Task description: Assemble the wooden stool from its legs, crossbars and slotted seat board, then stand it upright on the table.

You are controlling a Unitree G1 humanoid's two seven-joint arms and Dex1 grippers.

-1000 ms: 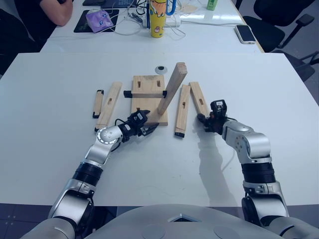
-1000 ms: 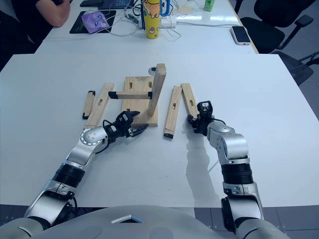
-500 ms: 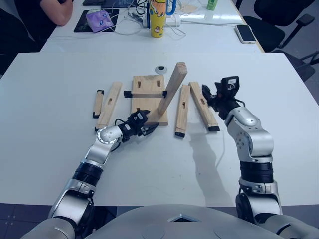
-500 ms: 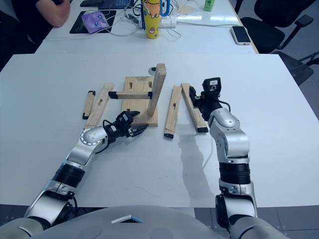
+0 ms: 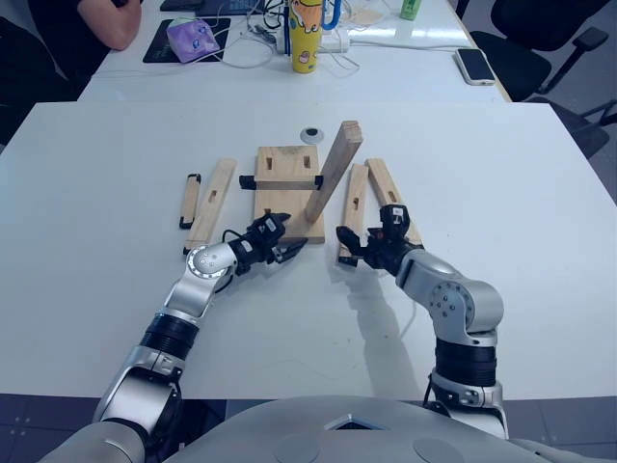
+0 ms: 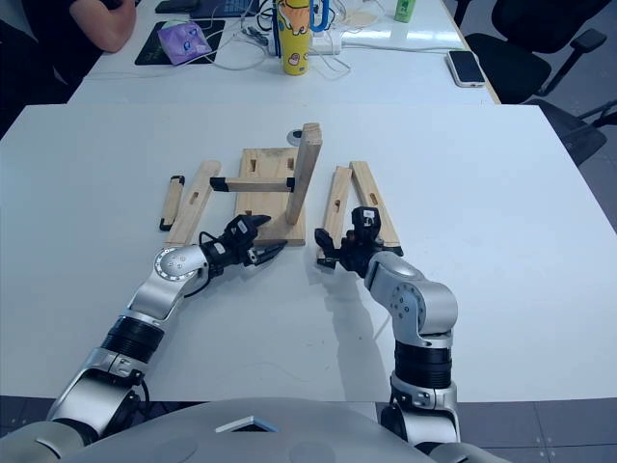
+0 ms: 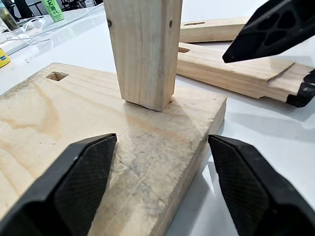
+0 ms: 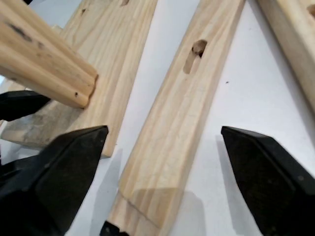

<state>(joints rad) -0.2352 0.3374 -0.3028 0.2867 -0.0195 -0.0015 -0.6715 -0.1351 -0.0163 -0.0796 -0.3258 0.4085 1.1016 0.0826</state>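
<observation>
Left pincer [image 7: 162,140] gapes around the near corner of the seat board [image 5: 281,178], flat on the worktop [image 5: 106,183] with 1 tilted leg [image 5: 334,172] standing in it. Right pincer [image 8: 164,130], released, straddles a loose leg [image 5: 355,207] beside the board

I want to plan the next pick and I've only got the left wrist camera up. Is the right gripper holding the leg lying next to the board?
Observer: No. The right gripper is open, with the near end of that leg between its fingers.
Operator: Are there any parts on the board's other side?
Observer: Yes, another leg and a short bar lie flat to the left of the board.
Operator: Is anything lying on the board itself?
Observer: No, a black-tipped bar juts from the standing leg, above it.
</observation>
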